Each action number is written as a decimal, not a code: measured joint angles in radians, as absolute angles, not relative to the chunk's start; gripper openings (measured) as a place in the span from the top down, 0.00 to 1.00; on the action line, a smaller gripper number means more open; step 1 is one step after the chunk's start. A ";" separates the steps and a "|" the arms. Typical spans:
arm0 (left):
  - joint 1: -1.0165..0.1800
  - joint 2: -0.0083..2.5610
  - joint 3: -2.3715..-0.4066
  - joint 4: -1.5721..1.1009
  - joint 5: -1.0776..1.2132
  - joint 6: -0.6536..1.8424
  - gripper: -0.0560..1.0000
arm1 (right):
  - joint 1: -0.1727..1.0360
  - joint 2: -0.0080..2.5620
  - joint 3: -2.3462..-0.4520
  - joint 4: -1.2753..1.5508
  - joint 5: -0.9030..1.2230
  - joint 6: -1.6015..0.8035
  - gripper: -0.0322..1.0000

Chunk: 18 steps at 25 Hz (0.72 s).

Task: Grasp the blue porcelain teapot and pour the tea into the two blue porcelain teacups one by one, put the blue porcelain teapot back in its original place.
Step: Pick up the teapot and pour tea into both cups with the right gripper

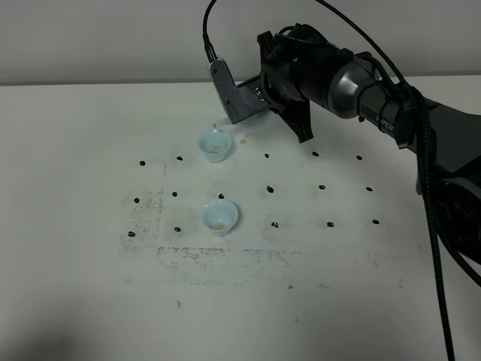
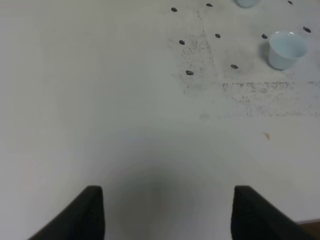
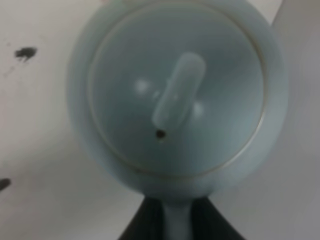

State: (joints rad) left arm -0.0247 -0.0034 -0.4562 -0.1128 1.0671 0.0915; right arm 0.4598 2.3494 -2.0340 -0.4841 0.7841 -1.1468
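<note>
Right hand (image 3: 175, 222) is clamped on the loop handle of the blue porcelain teapot (image 3: 177, 100), which I have raised off the surface (image 1: 90, 301), spout seemingly over the farther teacup (image 1: 214, 144), with the nearer teacup (image 1: 219, 216) directly in front of it.

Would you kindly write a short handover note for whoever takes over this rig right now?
Left end effector: open, empty, over bare table.
Right end effector: shut on the teapot handle, holding it aloft beside the far teacup.
Near teacup: upright on the table, in front of the far one.
Done: teapot grasped and lifted; both cups show a brownish trace inside, fill level unclear.
Left: finish whichever pour remains, then set the teapot back in its place.
</note>
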 joint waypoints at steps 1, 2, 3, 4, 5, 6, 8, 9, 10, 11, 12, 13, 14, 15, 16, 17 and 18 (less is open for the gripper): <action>-0.025 -0.003 -0.456 -0.113 1.067 0.091 0.41 | 0.464 2.352 -2.034 -0.500 0.782 -1.146 0.89; -0.025 -0.003 -0.456 -0.113 1.067 0.091 0.41 | 0.465 2.354 -2.034 -0.510 0.780 -1.146 0.89; -0.025 -0.003 -0.456 -0.113 1.067 0.091 0.41 | 0.466 2.357 -2.034 -0.512 0.779 -1.146 0.89; -0.025 -0.003 -0.456 -0.113 1.067 0.091 0.41 | 0.468 2.361 -2.034 -0.517 0.778 -1.146 0.89; -0.025 -0.003 -0.456 -0.113 1.067 0.091 0.41 | 0.472 2.364 -2.034 -0.526 0.778 -1.142 0.89; -0.025 -0.003 -0.456 -0.113 1.067 0.091 0.41 | 0.474 2.364 -2.034 -0.536 0.778 -1.141 0.89; -0.025 -0.003 -0.456 -0.113 1.067 0.091 0.41 | 0.476 2.365 -2.034 -0.554 0.776 -1.135 0.89; -0.025 -0.003 -0.456 -0.113 1.067 0.091 0.41 | 0.477 2.365 -2.034 -0.564 0.773 -1.134 0.89; -0.025 -0.003 -0.456 -0.113 1.067 0.091 0.41 | 0.480 2.365 -2.034 -0.574 0.771 -1.130 0.89; -0.025 -0.003 -0.456 -0.113 1.067 0.091 0.41 | 0.481 2.365 -2.034 -0.585 0.771 -1.126 0.89; -0.025 -0.003 -0.456 -0.113 1.067 0.091 0.41 | 0.482 2.365 -2.034 -0.591 0.771 -1.124 0.89; -0.025 -0.003 -0.456 -0.113 1.067 0.091 0.41 | 0.483 2.365 -2.034 -0.595 0.771 -1.123 0.89; -0.025 -0.003 -0.456 -0.113 1.067 0.091 0.41 | 0.484 2.365 -2.034 -0.597 0.770 -1.123 0.89; -0.025 -0.003 -0.456 -0.113 1.067 0.091 0.41 | 0.484 2.365 -2.034 -0.598 0.769 -1.123 0.89; -0.025 -0.003 -0.456 -0.113 1.067 0.091 0.41 | 0.484 2.365 -2.034 -0.603 0.767 -1.122 0.89; -0.025 -0.003 -0.456 -0.113 1.067 0.091 0.41 | 0.484 2.365 -2.034 -0.607 0.766 -1.121 0.89; -0.025 -0.003 -0.456 -0.113 1.067 0.091 0.41 | 0.484 2.365 -2.034 -0.613 0.766 -1.120 0.89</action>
State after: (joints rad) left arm -0.0247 -0.0034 -0.4562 -0.1128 1.0671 0.0915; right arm 0.4843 2.3649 -2.0340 -0.6132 0.7658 -1.1202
